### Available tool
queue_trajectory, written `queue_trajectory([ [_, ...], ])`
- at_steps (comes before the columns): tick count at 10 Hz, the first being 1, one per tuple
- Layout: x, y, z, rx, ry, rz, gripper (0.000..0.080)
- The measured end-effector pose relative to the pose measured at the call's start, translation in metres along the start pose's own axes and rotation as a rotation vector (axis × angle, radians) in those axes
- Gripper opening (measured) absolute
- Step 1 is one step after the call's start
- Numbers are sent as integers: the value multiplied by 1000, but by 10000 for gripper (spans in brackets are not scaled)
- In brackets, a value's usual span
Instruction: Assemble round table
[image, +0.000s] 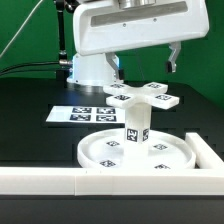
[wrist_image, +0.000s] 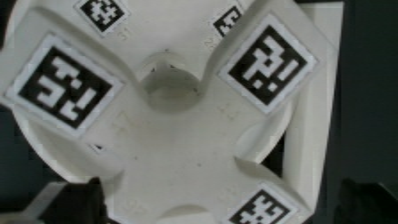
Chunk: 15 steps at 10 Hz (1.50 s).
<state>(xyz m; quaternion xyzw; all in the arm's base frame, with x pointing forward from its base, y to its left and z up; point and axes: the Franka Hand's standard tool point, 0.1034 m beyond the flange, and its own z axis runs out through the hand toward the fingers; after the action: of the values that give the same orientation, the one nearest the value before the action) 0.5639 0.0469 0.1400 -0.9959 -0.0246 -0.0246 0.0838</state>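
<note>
The round disc (image: 137, 152) lies flat near the front wall. The short post (image: 135, 125) stands upright at the disc's centre. The cross-shaped foot piece (image: 143, 95) rests on top of the post. My gripper (image: 144, 68) hangs just above the foot piece, its fingers (image: 175, 58) spread wide and holding nothing. In the wrist view the foot piece (wrist_image: 178, 130) fills the picture, with its plain centre showing. My gripper (wrist_image: 210, 200) has a dark finger at each side of it. The disc shows beneath the foot piece in the wrist view.
The marker board (image: 85, 113) lies on the black table at the exterior view's left of the post. A long white border wall (image: 70, 181) runs along the front and turns up the right side (image: 207, 150). The arm's base (image: 88, 68) stands behind.
</note>
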Motion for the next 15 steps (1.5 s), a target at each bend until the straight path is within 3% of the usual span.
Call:
queue_trajectory([
  [2, 1, -6, 1, -4, -7, -72, 648],
  [6, 1, -1, 1, -14, -13, -395, 648],
  [10, 2, -3, 7, -72, -74, -818, 648],
  [15, 2, -1, 7, -68, -104, -1107, 648],
])
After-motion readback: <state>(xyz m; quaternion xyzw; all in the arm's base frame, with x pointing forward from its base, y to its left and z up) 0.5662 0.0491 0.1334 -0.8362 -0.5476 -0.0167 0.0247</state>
